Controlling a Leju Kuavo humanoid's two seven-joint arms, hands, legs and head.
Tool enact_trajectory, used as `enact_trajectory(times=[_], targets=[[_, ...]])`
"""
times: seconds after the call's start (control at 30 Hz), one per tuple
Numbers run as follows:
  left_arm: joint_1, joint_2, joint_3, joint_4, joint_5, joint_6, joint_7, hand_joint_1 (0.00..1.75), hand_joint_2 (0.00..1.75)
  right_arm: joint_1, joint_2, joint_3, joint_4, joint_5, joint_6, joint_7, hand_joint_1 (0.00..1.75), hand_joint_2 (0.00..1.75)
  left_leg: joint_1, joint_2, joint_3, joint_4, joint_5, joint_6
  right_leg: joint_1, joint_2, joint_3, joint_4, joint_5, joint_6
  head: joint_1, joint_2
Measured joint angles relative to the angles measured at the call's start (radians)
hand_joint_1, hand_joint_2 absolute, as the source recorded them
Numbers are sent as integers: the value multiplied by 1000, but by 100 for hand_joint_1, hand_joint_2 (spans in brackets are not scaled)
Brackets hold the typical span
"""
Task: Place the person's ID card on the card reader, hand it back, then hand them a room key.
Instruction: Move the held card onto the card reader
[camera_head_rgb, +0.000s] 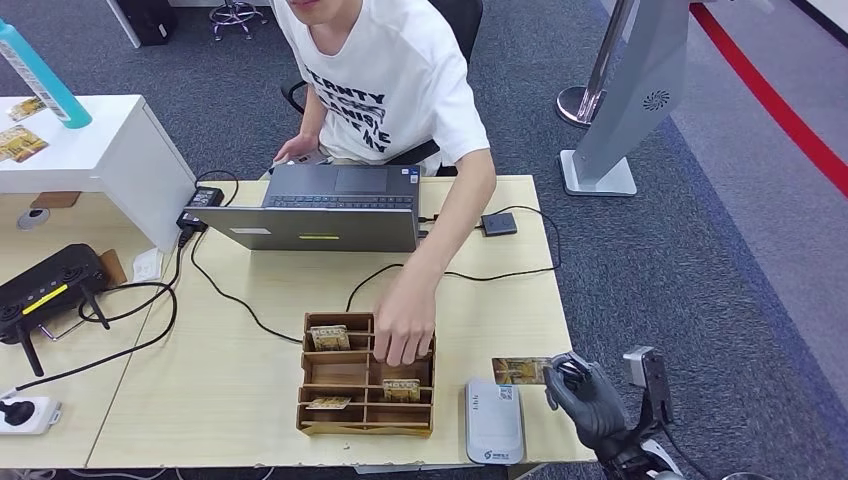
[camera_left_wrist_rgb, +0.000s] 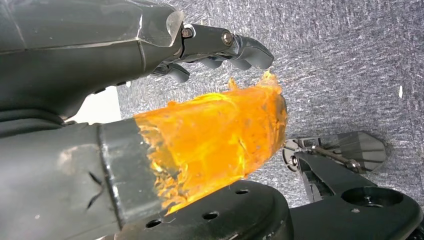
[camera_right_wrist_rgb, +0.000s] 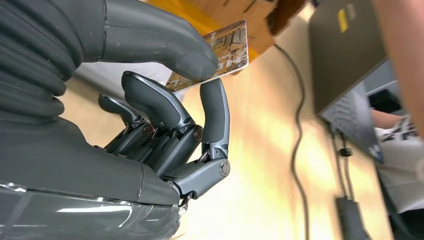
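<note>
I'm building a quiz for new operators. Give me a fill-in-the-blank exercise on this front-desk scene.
1. The right hand pinches a ____ between its thumb and a finger.
2. The grey card reader lies on the table beside the wooden ____.
3. The person's hand reaches into the wooden organizer, in front of the open ____.

Missing words: card; organizer; laptop

Office set up as a reception desk, grey carpet (camera_head_rgb: 640, 270), wooden desk (camera_head_rgb: 240, 390), open laptop (camera_head_rgb: 330, 208), card reader (camera_head_rgb: 493, 420), wooden card organiser (camera_head_rgb: 366, 375), seated person (camera_head_rgb: 385, 80), office chair base (camera_head_rgb: 232, 15)
</note>
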Motion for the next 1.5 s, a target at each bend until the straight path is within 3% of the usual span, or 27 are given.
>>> enact_trajectory(times=[0.37, 0.73, 0.9, 1.13, 1.5], targets=[[0, 1, 11, 0, 3, -4, 2, 0, 0, 90, -207, 28, -81, -118, 0, 28, 175, 175, 0, 0, 0, 0, -1, 1, 0, 0, 0, 0, 0, 0, 0, 0], [0, 4, 13, 6, -5, -16, 3, 0, 0, 103, -375, 81, -141, -211, 78, 36, 175, 175, 0, 1, 0, 0, -1, 1, 0, 0, 0, 0, 0, 0, 0, 0], [-2, 4, 13, 8, -14, -21, 4, 0, 0, 19, -417, 129, -122, -194, 145, 75, 175, 175, 0, 2, 0, 0, -1, 1, 0, 1, 0, 0, 0, 1, 0, 0], [-3, 4, 13, 8, -20, -23, 4, 0, 0, -114, -421, 175, -50, -153, 211, 138, 175, 175, 0, 2, 0, 0, -1, 1, 0, 2, 0, 0, 0, 0, 0, 0], [-6, 4, 13, 8, -33, -31, 6, 0, 0, -438, -421, 335, 129, -136, 250, 219, 175, 175, 0, 2, 1, 1, 0, 1, 0, 2, 0, 0, 1, 0, 0, 0]])
